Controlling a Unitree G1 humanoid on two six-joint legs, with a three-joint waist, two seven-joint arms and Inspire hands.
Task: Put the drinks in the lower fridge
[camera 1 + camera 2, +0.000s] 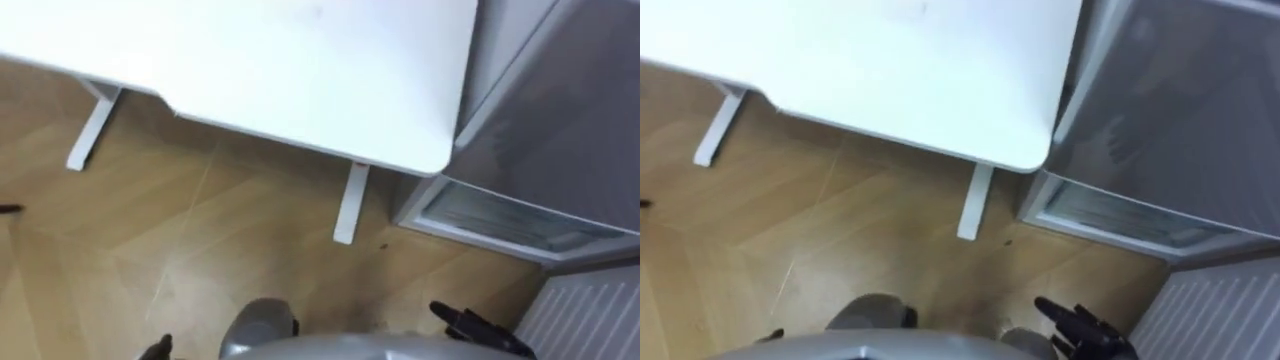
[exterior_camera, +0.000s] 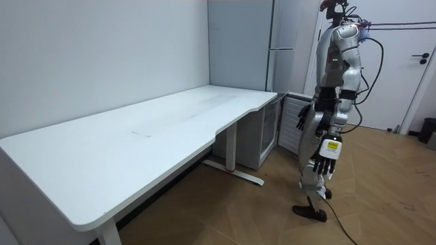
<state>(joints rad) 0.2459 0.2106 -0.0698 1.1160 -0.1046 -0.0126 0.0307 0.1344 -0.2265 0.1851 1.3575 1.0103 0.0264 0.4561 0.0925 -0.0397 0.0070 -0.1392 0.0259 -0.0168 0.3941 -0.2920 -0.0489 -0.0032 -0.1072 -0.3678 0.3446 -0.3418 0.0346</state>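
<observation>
I see no drinks. The grey fridge (image 1: 560,110) stands at my right, next to the end of the white desk (image 1: 300,70). Its lower compartment (image 1: 500,215) is open, showing a pale shelf edge inside, and the white ribbed inner side of its door (image 1: 585,310) lies at the lower right. My right hand (image 1: 475,328) hangs low beside that door, fingers relaxed and holding nothing. The left hand (image 2: 327,160) hangs at my side, fingers loose and empty. In the room view I stand upright between the desk's end and the open door (image 2: 289,129).
White desk legs (image 1: 350,205) stand on the wooden floor (image 1: 200,240) in front of me. A white room door (image 2: 422,68) is at the room view's right, with a dark object (image 2: 429,129) on the floor by it.
</observation>
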